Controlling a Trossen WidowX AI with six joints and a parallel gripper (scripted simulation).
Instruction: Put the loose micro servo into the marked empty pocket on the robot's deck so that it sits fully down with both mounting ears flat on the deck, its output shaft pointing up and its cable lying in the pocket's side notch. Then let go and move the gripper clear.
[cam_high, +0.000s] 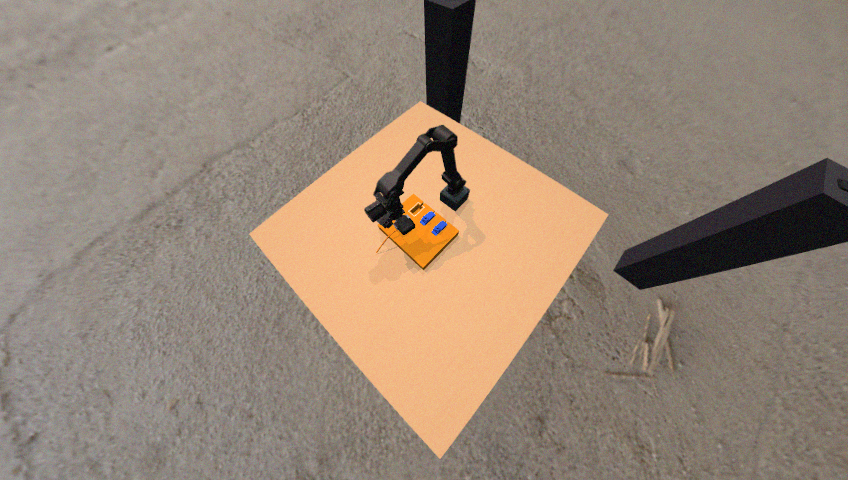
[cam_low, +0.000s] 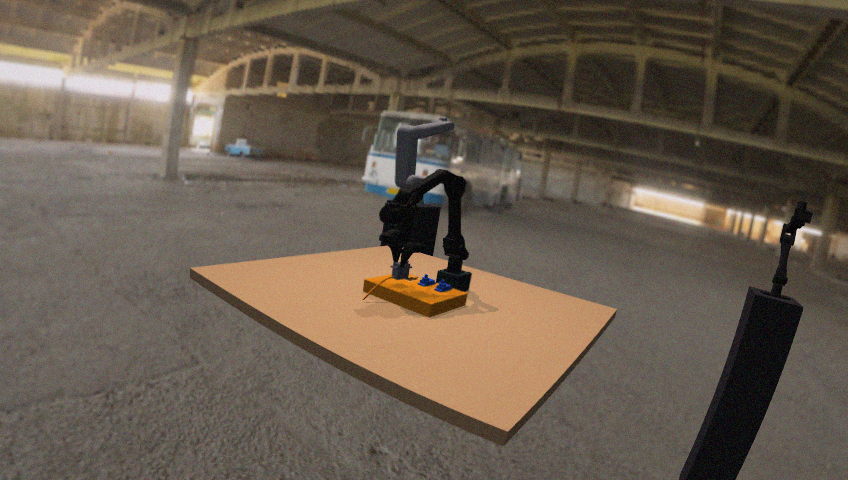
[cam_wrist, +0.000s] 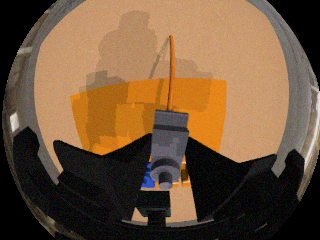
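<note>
The loose grey micro servo (cam_low: 400, 271) (cam_wrist: 168, 144) is between the fingers of my gripper (cam_low: 400, 264) (cam_wrist: 168, 139), which is shut on it. Its output shaft points up toward the wrist camera. It is at or just above the top of the orange deck (cam_high: 424, 255) (cam_low: 429, 306) (cam_wrist: 206, 99); I cannot tell whether it touches. Its orange cable (cam_high: 385, 240) (cam_low: 376, 286) (cam_wrist: 172, 70) runs out past the deck's edge. The marked pocket (cam_high: 415, 208) shows empty beside the gripper in the top view. In the wrist view the servo and a finger partly hide it.
Two blue servos sit in the deck: the nearer one (cam_high: 427, 218) (cam_low: 426, 280) (cam_wrist: 148, 178) beside the pocket, the other (cam_high: 439, 227) (cam_low: 442, 286) farther along. The arm's base (cam_high: 454, 197) (cam_low: 454, 279) stands just behind the deck on the tan table (cam_high: 440, 368) (cam_low: 476, 368).
</note>
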